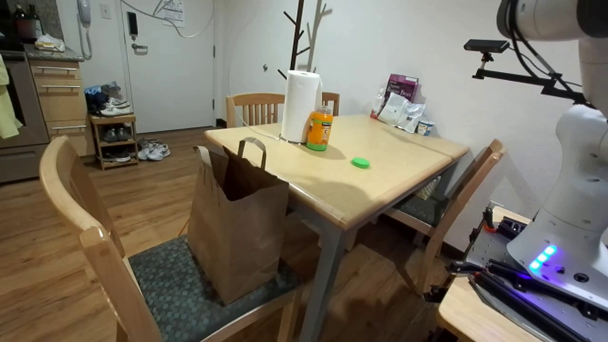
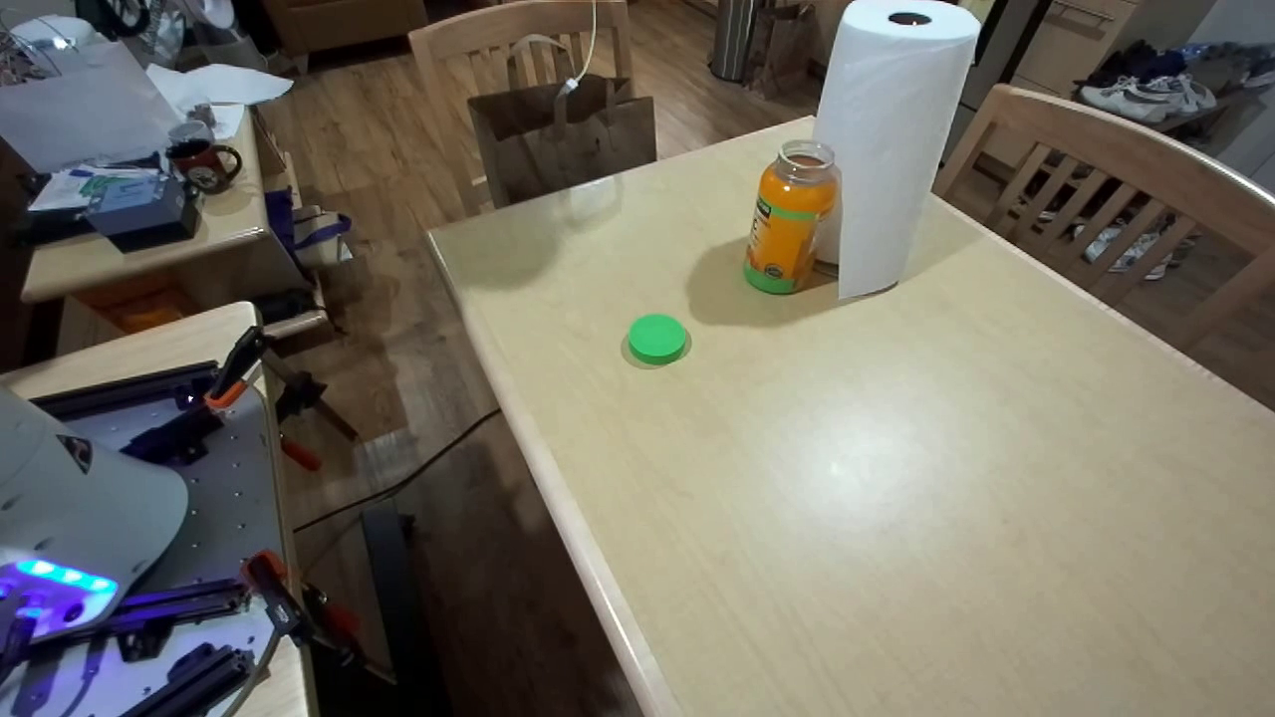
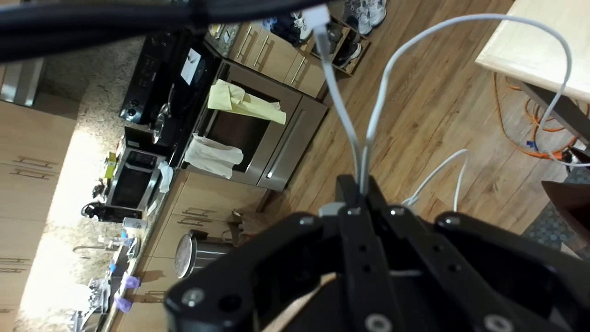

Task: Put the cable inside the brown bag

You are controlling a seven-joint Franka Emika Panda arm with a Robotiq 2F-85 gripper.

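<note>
white cable [image 3: 374, 113] pinched in the gripper [image 3: 361, 185], and there's the brown paper bag [image 3: 570, 205], off at the wrist view's right edge!

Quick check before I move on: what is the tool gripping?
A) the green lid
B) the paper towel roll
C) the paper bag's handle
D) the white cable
D: in the wrist view, strands of the white cable run out from between the closed tips of the tool.
</note>
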